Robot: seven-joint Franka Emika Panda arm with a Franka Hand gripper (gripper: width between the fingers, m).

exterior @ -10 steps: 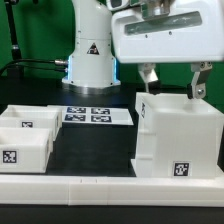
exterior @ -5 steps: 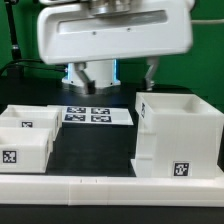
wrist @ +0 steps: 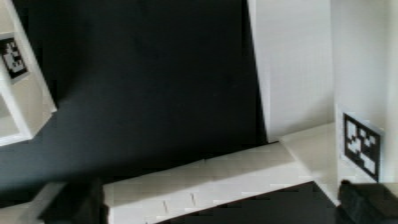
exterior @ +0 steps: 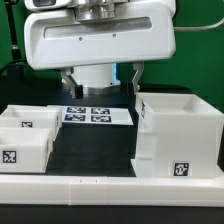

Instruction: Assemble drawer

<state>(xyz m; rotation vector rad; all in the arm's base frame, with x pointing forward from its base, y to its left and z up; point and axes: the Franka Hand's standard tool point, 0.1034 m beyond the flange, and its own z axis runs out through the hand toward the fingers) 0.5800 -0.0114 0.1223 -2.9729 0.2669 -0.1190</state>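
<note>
Currently I see the gripper point(exterior: 101, 86) hanging above the black surface point(exterior: 95, 145), released: its two fingers point(exterior: 135, 80) stand wide apart with nothing between them. It hovers over the open gap between the drawer parts and touches none of them. The big hollow casing point(exterior: 178, 135) stands upright on the exterior view's right, open at the top, with a tag point(exterior: 180, 169) low on the face toward the camera. The two smaller trays point(exterior: 25, 148) sit on the exterior view's left, one behind the other, well apart from the casing. Between these parts and farther back, the marker board point(exterior: 92, 115) lies flat on the surface. A low white border wall point(exterior: 100, 188) runs along the near edge, with the casing and the front tray just beside it. Through the wrist view I look down on the black surface, with the casing's wall on one side, a tray's corner on the other and the border wall running across. The fingertips there are only dark blurs.
</note>
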